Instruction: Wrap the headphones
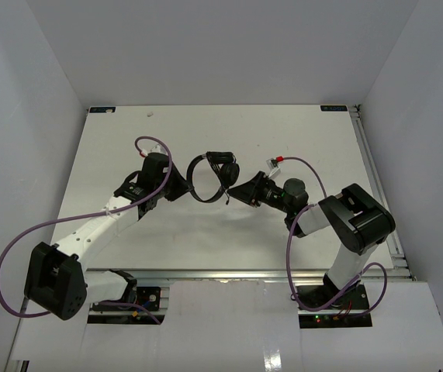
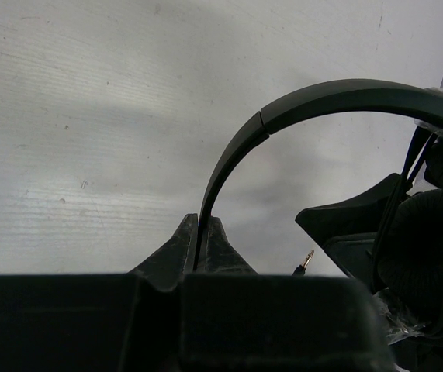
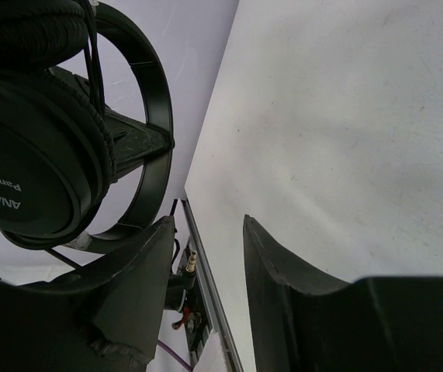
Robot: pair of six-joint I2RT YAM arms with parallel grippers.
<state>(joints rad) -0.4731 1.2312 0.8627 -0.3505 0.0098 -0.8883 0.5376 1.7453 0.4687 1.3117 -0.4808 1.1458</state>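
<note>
The black headphones (image 1: 227, 169) hang above the middle of the white table (image 1: 299, 132). My left gripper (image 1: 184, 186) is shut on the thin headband (image 2: 314, 99); in the left wrist view its fingertips (image 2: 184, 236) pinch the band's lower end. The two earcups (image 3: 27, 155) lie together with the thin cable (image 3: 89, 54) wound over them. The cable's gold jack plug (image 3: 191, 262) dangles free and also shows in the left wrist view (image 2: 306, 260). My right gripper (image 1: 237, 194) is open and empty just right of the earcups, with the plug seen beside its left finger (image 3: 128, 271).
Purple robot cables (image 1: 155, 143) loop over both arms. A small white and red connector (image 1: 274, 161) sits on the right arm's wrist. A metal rail (image 1: 376, 186) runs along the table's right edge. White walls close in three sides.
</note>
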